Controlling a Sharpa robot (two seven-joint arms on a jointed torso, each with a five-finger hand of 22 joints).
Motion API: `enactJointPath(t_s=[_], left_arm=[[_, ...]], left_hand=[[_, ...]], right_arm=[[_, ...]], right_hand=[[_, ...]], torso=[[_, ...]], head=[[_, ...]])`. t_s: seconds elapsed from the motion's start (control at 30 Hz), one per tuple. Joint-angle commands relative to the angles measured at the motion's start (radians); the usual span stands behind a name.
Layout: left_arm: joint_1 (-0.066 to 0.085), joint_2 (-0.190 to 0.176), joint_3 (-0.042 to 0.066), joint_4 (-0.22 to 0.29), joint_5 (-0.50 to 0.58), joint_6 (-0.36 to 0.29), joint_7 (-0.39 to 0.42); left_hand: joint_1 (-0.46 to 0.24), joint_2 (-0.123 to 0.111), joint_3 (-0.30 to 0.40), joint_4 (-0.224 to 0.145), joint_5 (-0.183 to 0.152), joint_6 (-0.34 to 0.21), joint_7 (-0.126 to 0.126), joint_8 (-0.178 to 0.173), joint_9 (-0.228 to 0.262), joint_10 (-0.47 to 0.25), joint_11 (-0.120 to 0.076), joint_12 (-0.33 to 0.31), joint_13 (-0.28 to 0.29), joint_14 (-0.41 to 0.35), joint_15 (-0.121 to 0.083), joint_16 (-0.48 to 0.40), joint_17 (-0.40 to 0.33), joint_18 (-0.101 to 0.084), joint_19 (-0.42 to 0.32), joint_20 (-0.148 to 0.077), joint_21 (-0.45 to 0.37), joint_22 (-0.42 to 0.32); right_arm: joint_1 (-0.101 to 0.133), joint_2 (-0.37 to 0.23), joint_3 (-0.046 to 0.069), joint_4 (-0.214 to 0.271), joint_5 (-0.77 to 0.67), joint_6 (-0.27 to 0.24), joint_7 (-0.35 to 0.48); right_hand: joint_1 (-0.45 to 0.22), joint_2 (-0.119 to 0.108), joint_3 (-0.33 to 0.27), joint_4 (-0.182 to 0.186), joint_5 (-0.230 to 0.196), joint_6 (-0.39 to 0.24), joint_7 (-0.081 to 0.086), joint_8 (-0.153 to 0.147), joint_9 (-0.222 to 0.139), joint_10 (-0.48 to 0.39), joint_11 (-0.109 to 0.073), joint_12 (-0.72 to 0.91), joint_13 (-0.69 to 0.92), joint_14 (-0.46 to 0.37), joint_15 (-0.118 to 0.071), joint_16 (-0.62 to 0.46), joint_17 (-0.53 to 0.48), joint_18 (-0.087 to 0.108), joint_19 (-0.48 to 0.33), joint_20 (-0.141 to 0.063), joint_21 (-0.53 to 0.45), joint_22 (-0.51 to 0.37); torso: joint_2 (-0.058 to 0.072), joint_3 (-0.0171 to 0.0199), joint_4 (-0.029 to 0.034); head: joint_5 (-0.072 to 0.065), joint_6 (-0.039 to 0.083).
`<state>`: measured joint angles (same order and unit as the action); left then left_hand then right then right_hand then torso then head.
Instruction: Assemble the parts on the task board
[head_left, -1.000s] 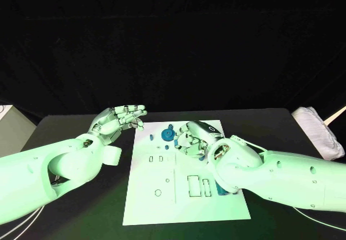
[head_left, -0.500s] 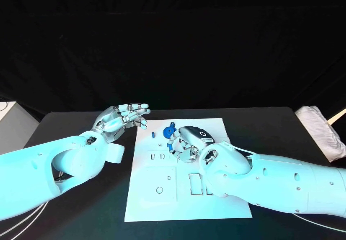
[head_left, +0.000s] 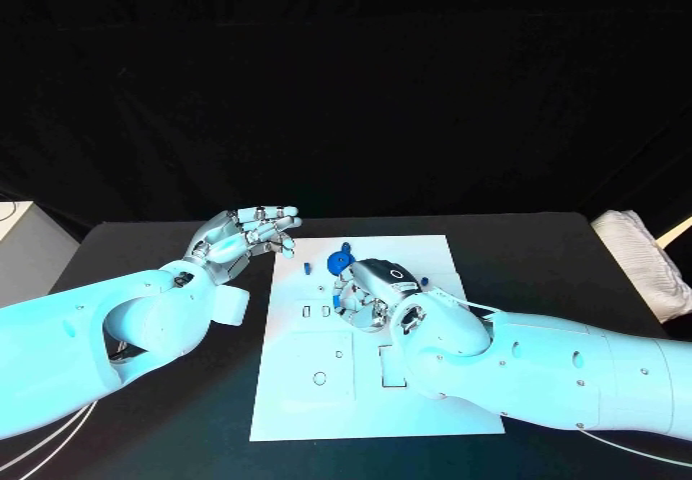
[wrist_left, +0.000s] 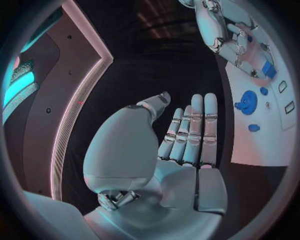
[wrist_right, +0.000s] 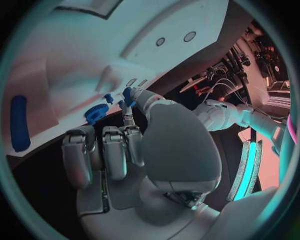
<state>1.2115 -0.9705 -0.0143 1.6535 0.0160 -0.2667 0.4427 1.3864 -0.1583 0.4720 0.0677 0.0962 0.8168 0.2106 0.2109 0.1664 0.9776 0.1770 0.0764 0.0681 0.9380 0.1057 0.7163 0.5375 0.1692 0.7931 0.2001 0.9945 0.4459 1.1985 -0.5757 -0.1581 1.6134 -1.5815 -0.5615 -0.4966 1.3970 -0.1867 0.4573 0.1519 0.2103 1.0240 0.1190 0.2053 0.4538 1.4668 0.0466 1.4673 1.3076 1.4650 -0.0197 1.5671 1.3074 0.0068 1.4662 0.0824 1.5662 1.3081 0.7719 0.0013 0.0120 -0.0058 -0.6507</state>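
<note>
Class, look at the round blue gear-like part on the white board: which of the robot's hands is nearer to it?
Right. The right hand sits over the task board just beside the round blue part; the left hand hovers off the board's edge, farther away.

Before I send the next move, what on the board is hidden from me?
- Head view: the right hand covers the task board beneath it; whether it holds a part is unclear.
- Head view: the right forearm hides the board's lower right slots.
- Right wrist view: the small blue part at the fingertips is too small to identify.

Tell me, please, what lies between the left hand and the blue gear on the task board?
In the head view, a small blue part lies on the board between the left hand and the blue gear.
</note>
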Motion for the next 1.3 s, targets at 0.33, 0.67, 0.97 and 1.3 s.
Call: enactJointPath(t_s=[0.33,0.67,0.97,1.3], left_arm=[[0.001,0.001,0.001,0.002,-0.007,0.011,0.002],[0.001,-0.001,0.001,0.002,-0.007,0.013,0.000],[0.001,-0.002,0.001,0.003,-0.007,0.014,-0.002],[0.001,-0.005,0.001,0.002,-0.008,0.013,-0.005]], left_hand=[[0.003,0.004,0.006,-0.001,0.001,0.002,0.030,0.000,0.000,0.000,0.002,0.004,0.001,-0.006,0.002,0.003,-0.001,0.015,-0.007,0.004,0.004,0.002],[0.003,0.004,0.006,-0.001,0.001,0.002,0.030,0.000,0.000,0.000,0.002,0.004,0.001,-0.006,0.002,0.003,-0.001,0.015,-0.007,0.004,0.004,0.002],[0.004,0.004,0.009,-0.002,0.001,0.002,0.030,0.000,0.000,0.001,0.002,0.004,0.001,-0.007,0.002,0.004,-0.002,0.015,-0.008,0.004,0.006,0.003],[0.004,0.004,0.009,-0.002,0.001,0.002,0.030,0.000,0.000,0.001,0.002,0.004,0.001,-0.007,0.002,0.004,-0.002,0.015,-0.008,0.004,0.006,0.003]], right_arm=[[-0.017,0.014,-0.001,-0.012,-0.033,0.019,0.001],[-0.022,0.018,-0.001,-0.023,-0.040,0.019,0.004],[-0.025,0.022,-0.001,-0.029,-0.043,0.022,0.011],[-0.027,0.025,-0.002,-0.031,-0.043,0.025,0.013]], right_hand=[[-0.020,-0.006,0.003,-0.002,0.002,0.004,-0.001,0.007,0.002,0.022,-0.008,-0.002,0.176,0.106,-0.009,0.004,0.263,-0.007,0.105,-0.004,0.005,0.263],[-0.025,-0.010,0.003,-0.002,0.001,0.002,0.000,0.007,0.001,0.019,-0.008,-0.005,0.173,0.106,-0.009,0.004,0.263,-0.007,0.105,-0.004,0.005,0.263],[-0.034,-0.016,0.003,-0.002,-0.001,-0.006,0.002,0.005,0.000,0.017,-0.006,-0.009,0.170,0.106,-0.008,0.004,0.263,-0.007,0.105,-0.004,0.005,0.263],[-0.054,-0.028,0.002,0.002,-0.004,-0.024,0.009,-0.003,-0.004,0.009,-0.001,-0.020,0.162,0.106,-0.004,0.004,0.263,-0.007,0.105,-0.002,0.005,0.263]], torso=[[0.000,0.0006,-0.0015],[-0.001,-0.0002,-0.0006],[-0.001,0.0009,-0.0020],[-0.001,0.0003,-0.0007]], head=[[0.006,-0.007],[0.004,-0.011],[0.005,-0.012],[0.004,-0.013]])
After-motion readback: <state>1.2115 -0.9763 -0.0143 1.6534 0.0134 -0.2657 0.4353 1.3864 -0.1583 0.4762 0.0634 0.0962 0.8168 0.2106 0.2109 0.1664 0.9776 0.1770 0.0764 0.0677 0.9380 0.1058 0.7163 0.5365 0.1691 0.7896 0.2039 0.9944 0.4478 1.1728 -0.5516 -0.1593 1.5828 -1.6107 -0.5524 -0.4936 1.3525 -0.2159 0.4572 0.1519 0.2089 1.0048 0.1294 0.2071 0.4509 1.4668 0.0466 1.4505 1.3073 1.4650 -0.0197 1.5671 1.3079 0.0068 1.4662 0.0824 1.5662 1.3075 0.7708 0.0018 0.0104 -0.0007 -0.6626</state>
